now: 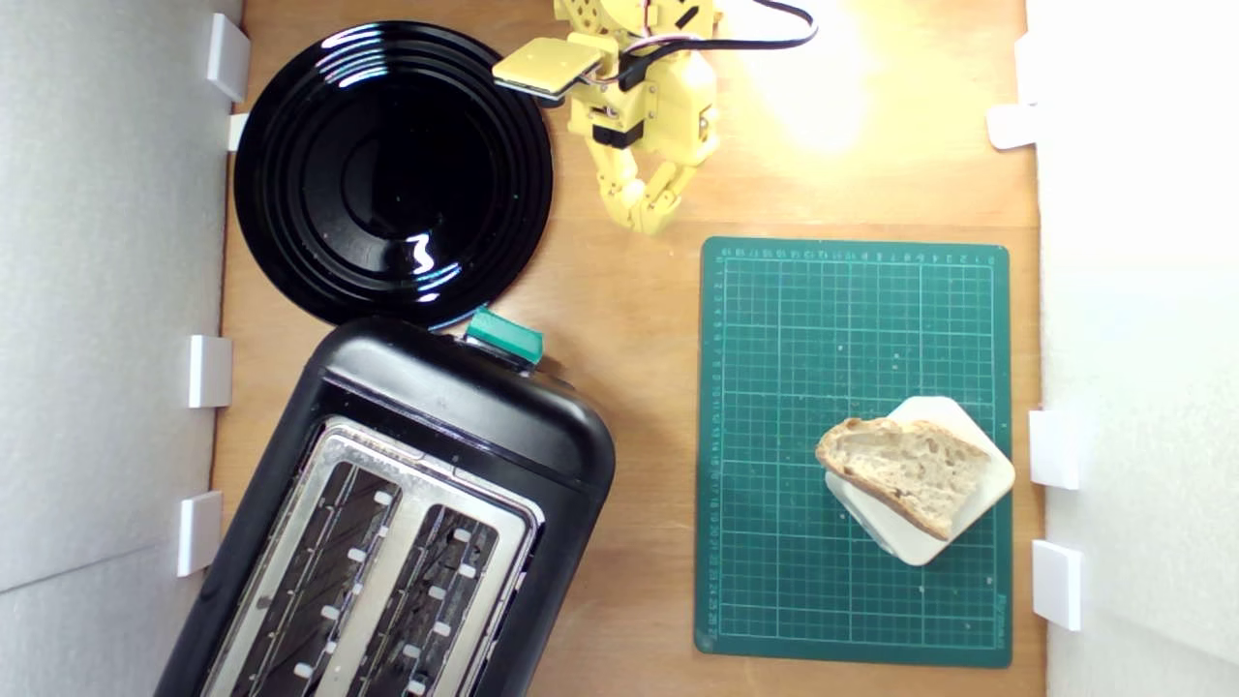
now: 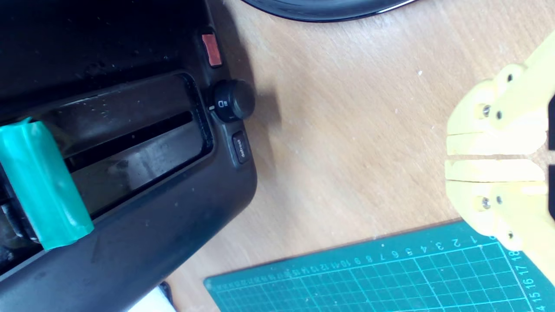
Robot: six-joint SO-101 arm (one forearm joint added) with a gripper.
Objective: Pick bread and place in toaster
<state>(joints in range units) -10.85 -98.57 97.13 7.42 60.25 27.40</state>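
While the closed, empty claw (image 1: 647, 221) sits far from the bread (image 1: 905, 472), which overhangs a white block (image 1: 978, 455), a clumsy grasp might tip it.

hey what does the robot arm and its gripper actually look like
The arm is yellow plastic in blocky jointed segments, with black inserts, small screws and a flat square yellow plate at one side. A black cable and thin coloured wires run along it. The gripper has two flat yellow fingers.
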